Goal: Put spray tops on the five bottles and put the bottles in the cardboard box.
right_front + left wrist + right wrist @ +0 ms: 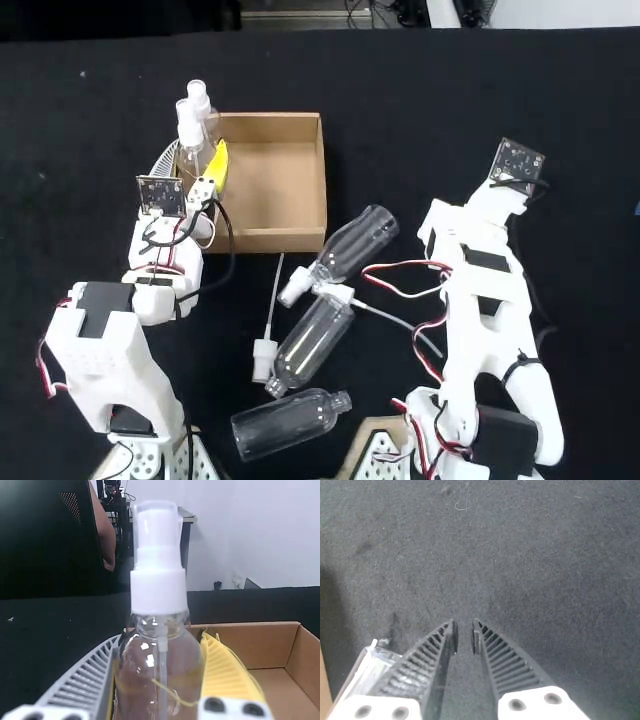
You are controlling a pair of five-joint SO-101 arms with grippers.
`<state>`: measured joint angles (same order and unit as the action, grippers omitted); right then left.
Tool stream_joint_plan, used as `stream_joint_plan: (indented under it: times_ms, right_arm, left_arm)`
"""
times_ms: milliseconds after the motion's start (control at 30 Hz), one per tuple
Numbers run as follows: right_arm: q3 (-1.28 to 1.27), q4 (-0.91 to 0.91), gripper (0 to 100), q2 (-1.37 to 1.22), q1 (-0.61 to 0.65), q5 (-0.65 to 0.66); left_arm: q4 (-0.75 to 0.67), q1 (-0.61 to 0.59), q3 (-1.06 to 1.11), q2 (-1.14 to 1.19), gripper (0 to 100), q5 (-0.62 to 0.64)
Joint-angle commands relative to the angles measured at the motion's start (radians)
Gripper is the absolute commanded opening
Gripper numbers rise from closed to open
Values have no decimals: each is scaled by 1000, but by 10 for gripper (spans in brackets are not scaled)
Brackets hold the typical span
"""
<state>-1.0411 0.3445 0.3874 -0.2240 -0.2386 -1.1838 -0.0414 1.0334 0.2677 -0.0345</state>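
Note:
My left gripper (194, 160) (160, 680) is shut on a clear bottle (157, 665) with a white spray top (156, 560), held upright at the far left corner of the cardboard box (322, 185) (260, 640). A second white top (198, 93) shows just behind it in the high view. On the cloth lie a capped bottle (357, 240), two open bottles (312, 342) (290, 422) and a loose spray top (263, 357) with its tube. My right gripper (463, 627) points down at bare cloth, shut on nothing, with a clear bottle's edge (367, 662) beside it.
Another spray head (335, 296) with a long tube lies between the bottles and the right arm (490, 300). Red and white cables hang off that arm near them. Black cloth covers the table, with open room at the far right.

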Motion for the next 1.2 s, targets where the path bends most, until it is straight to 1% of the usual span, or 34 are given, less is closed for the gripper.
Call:
stream_joint_plan:
  times_ms: [0, 467, 533, 633, 700, 833, 1167]
  right_arm:
    - [58, -25, 39, 2, -14, 12]
    - [58, -25, 39, 2, -14, 12]
    - [58, -25, 39, 2, -14, 12]
    - [58, -25, 39, 2, -15, 12]
    - [58, -25, 39, 2, -15, 12]
    - [58, -25, 39, 2, -15, 12]
    - [58, -25, 39, 2, -15, 12]
  left_arm:
    - [2, -8, -41, -6, 33, 8]
    - [2, -8, -33, -6, 40, 8]
    - [2, -8, -33, -6, 89, 8]
    - [2, -8, -33, -6, 188, 8]
    - [2, -10, -33, -6, 212, 8]
    - [2, -13, -31, -6, 194, 8]
    - [-6, -10, 5, -12, 196, 8]
